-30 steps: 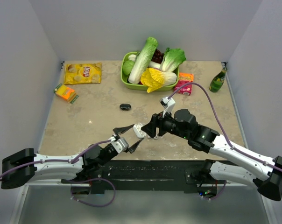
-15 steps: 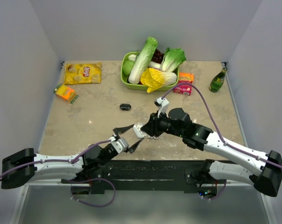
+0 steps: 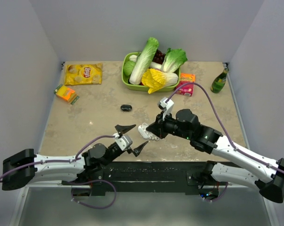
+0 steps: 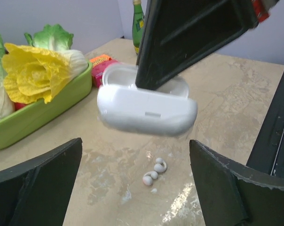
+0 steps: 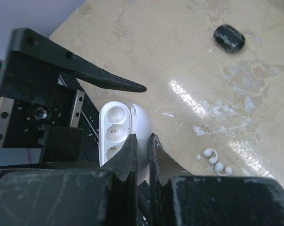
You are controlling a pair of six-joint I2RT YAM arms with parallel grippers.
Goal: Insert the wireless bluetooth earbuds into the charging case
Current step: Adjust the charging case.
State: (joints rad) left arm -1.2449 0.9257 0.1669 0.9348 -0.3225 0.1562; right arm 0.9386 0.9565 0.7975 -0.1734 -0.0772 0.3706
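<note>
1. Left gripper [image 3: 132, 138]: jaws spread wide and holding nothing. It points at the case from the near left, with one finger either side of it, neither touching.
2. Glossy white oval plastic charging case [image 4: 146, 110]: near centre, lifted off the beige stone-pattern table [image 3: 85, 122]. The lid is open and the wells look empty.
3. Right gripper [image 5: 142, 139]: pinched narrow on the case wall. One finger sits inside the open mouth and partly blocks it.
4. Two small white earbuds [image 4: 155, 172]: loose on the table just below the case, touching neither gripper.
5. Small black oval object [image 3: 126, 108]: farther out and left of the case, well apart.
6. Far edge, left to right:
   - orange-green packet [image 3: 66, 93]
   - yellow chip bag [image 3: 83, 74]
   - green tray [image 3: 132, 86] of leafy vegetables
   - red-orange box [image 3: 185, 84]
   - green glass bottle [image 3: 219, 81]
</note>
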